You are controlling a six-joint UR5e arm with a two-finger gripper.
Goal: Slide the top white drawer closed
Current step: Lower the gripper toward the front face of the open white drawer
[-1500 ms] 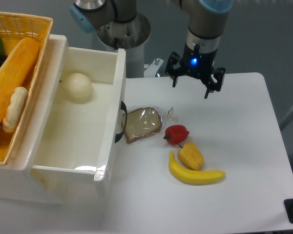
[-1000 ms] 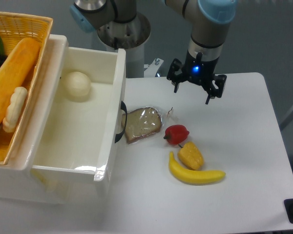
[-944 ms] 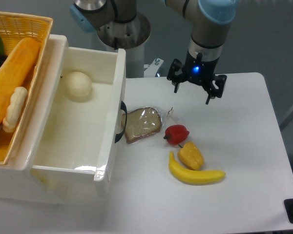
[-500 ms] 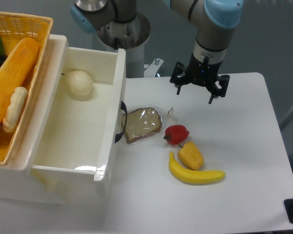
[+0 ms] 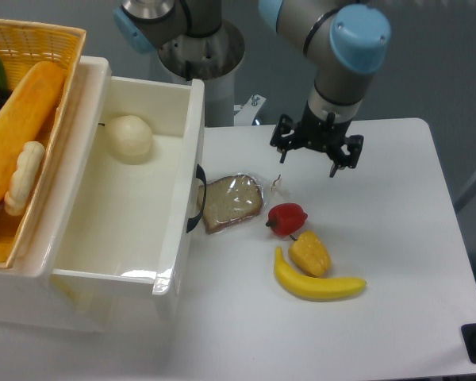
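Basket (image 5: 32,48), cut off at frame edge, sits left of the top white drawer (image 5: 135,198). Drawer stands pulled out, handle partly hidden, bread slice (image 5: 232,202) touching its front. Right of drawer: tool (image 5: 316,155) released, empty, above counter (image 5: 397,238).

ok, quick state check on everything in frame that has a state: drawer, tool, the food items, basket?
top white drawer: pulled open, holding a pale round item
tool: open, empty, above the table, clear of the drawer
bread slice: flat, in clear wrap, by the black handle
red pepper: on its side
banana: lying flat on the table
wicker basket: full of food
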